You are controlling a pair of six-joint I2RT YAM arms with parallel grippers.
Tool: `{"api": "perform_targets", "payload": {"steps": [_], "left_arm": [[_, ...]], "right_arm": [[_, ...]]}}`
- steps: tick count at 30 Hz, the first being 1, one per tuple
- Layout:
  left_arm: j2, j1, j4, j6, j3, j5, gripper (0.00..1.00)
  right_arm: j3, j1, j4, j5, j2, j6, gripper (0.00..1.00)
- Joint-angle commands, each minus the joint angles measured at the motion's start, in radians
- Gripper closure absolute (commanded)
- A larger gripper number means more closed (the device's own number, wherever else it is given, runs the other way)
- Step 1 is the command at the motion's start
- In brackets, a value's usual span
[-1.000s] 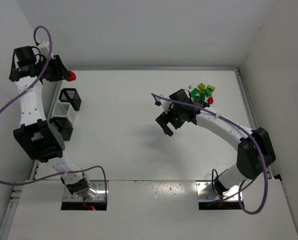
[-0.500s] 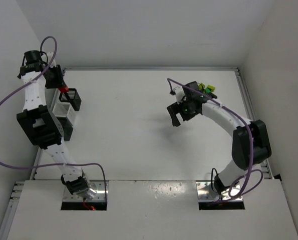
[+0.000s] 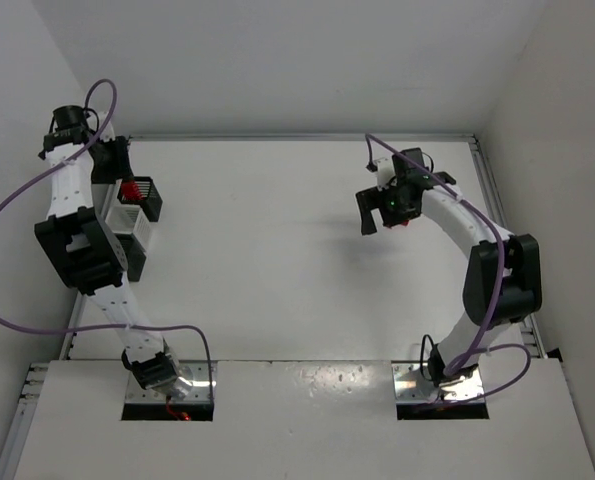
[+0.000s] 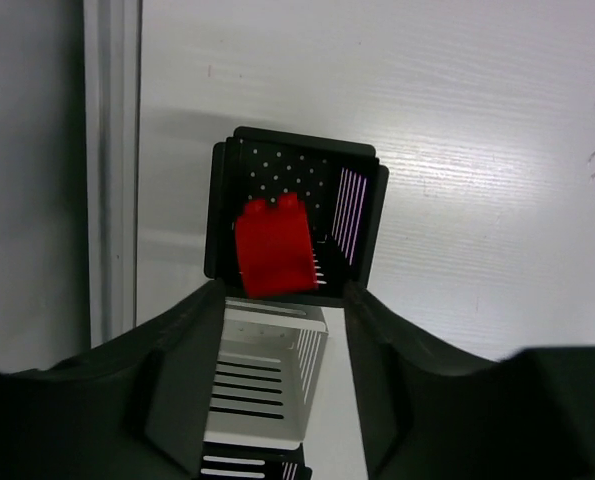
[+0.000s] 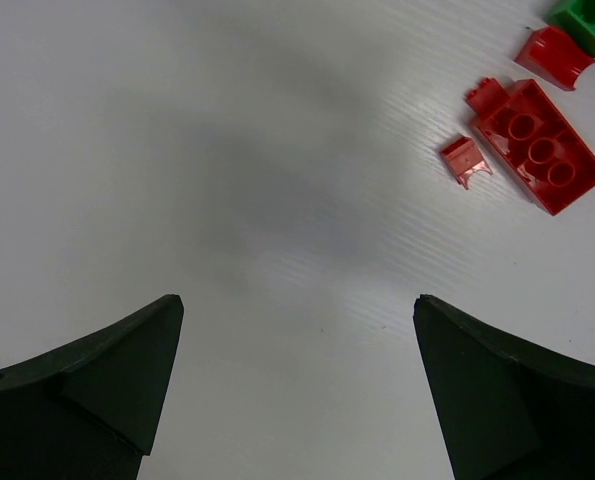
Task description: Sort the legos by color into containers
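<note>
At the table's far left, my left gripper (image 4: pixel 282 290) hangs over a black slatted square bin (image 4: pixel 357 200), its dark fingers (image 4: pixel 177 400) spread wider than the red plastic brick (image 4: pixel 274 248) framed between them. The fingers grip nothing. The brick shows against the bin's dotted floor, and I cannot tell whether it lies there or is in mid-air. Just nearer me sits a white slatted bin (image 4: pixel 267 420), touching the black one. A second black bin (image 4: pixel 247 466) is cut off by the frame's bottom edge, and from overhead the left arm covers much of it.

On the far right, my right gripper (image 5: pixel 297 300) is spread wide over the bare white table (image 5: pixel 227 150), with nothing between its fingers. Beyond it lie a flat red plate (image 5: pixel 537 145), underside up, a small red piece (image 5: pixel 465 160) just beside it and a curved red piece (image 5: pixel 554 55). A green brick (image 5: pixel 589 20) is clipped by the corner. From overhead the right wrist hides nearly all of this pile.
</note>
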Motion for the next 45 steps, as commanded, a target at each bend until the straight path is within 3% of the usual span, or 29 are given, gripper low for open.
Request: {"api": "perform_targets", "payload": {"steps": [1, 5, 8, 15, 18, 23, 32, 45], "left_arm": [[0.020, 0.006, -0.005, 0.002, 0.019, 0.007, 0.42], [0.015, 0.006, -0.005, -0.007, 0.042, 0.079, 0.33], [-0.025, 0.006, -0.005, -0.018, 0.022, 0.146, 0.33], [-0.338, 0.006, 0.049, 0.089, -0.208, 0.381, 0.27], [-0.471, 0.006, 0.038, 0.161, -0.317, 0.413, 0.24], [-0.565, -0.038, 0.011, 0.238, -0.362, 0.482, 0.19], [-0.542, -0.038, -0.078, 0.238, -0.308, 0.547, 0.18], [-0.494, -0.038, -0.078, 0.218, -0.288, 0.575, 0.17]], "right_arm": [[0.021, -0.044, 0.017, -0.012, -0.017, 0.003, 0.02], [0.021, -0.113, 0.029, -0.012, -0.008, -0.019, 0.06], [0.052, -0.173, 0.005, -0.034, 0.012, -0.032, 0.15], [0.101, -0.239, -0.024, -0.055, 0.041, -0.111, 0.30], [0.174, -0.239, -0.058, -0.066, 0.107, -0.143, 0.30], [0.262, -0.239, -0.099, -0.066, 0.218, -0.354, 0.23], [0.297, -0.290, -0.135, -0.067, 0.369, -0.589, 0.19], [0.486, -0.308, -0.199, -0.107, 0.541, -0.667, 0.15]]}}
